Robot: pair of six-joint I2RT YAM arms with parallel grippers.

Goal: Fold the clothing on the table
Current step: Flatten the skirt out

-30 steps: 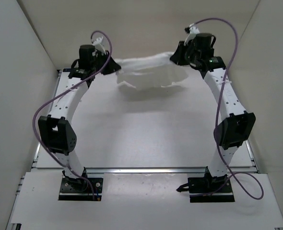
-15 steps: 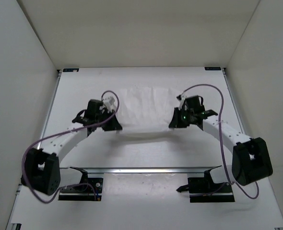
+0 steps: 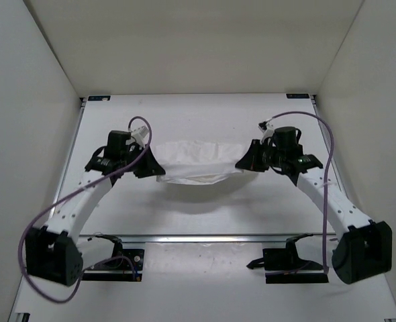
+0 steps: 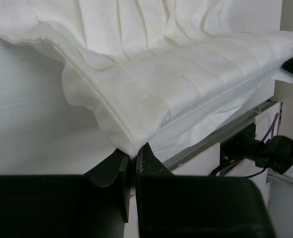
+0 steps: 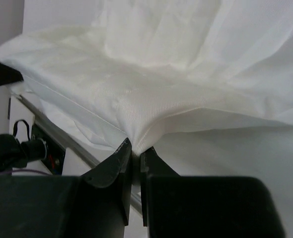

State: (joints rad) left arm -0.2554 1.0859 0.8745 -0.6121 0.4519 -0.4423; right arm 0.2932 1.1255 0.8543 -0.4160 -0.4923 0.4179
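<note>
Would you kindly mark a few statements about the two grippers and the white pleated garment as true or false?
1. The left gripper is shut on an edge of the soft white pleated fabric garment. True.
2. The right gripper hangs open, apart from the garment. False: it is shut on the garment's other end.
3. The garment lies untouched and fully spread on the white matte table. False: both grippers pinch its near edge, which sags between them.
4. The silver metal rail runs between the garment and the arm bases. True.
</note>
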